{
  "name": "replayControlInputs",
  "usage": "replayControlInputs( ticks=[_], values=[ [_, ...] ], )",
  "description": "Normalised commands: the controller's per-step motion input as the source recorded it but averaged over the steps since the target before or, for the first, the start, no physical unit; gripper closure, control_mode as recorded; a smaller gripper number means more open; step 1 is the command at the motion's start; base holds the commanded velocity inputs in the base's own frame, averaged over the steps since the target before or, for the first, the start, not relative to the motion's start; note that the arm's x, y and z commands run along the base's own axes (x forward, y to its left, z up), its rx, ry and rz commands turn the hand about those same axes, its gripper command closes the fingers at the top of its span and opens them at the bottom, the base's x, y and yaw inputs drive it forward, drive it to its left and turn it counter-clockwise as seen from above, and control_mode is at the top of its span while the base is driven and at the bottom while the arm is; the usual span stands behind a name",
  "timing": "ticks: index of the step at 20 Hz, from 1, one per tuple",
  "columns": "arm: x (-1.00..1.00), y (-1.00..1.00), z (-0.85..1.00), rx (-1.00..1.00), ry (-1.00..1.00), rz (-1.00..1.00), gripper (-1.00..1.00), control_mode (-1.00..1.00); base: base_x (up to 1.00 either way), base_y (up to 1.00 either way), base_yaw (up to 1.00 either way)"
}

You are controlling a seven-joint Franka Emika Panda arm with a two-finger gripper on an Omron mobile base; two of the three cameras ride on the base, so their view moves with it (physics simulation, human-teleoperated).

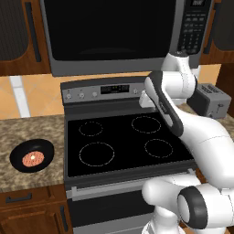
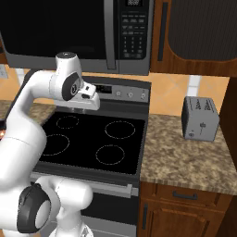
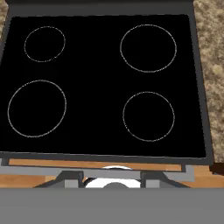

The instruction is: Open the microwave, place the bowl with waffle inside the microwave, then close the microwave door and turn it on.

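Microwave door (image 1: 109, 34) shut, up and far from gripper (image 2: 91, 99) over stove (image 1: 123, 141); handle at door's right; jaw state unclear.

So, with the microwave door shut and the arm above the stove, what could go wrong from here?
1. The large dark glass microwave door is shut, so it must be opened first.
2. The small round reddish-orange waffle lies loose in the shallow black bowl and may slide out if the bowl is tilted.
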Motion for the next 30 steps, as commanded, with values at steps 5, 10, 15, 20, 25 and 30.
replayControlInputs(
  ticks=[5,10,15,20,25,30],
  values=[
    [-0.04,0.00,-0.07,-0.03,-0.01,0.00,-1.00,-1.00,0.00,0.00,0.00],
    [-0.20,-0.23,0.01,-0.01,-0.39,0.00,-1.00,-1.00,0.00,0.00,0.00],
    [-0.17,-0.15,0.22,0.04,-0.23,0.02,-1.00,-1.00,0.00,0.00,0.00],
    [-0.19,-0.17,0.93,0.06,-0.36,0.01,-1.00,-1.00,0.00,0.00,0.00],
    [-0.05,-0.23,1.00,0.01,-0.40,0.00,-1.00,-1.00,0.00,0.00,0.00],
    [-0.08,-0.10,0.22,0.06,-0.23,0.01,-1.00,-1.00,0.00,0.00,0.00]
  ],
)
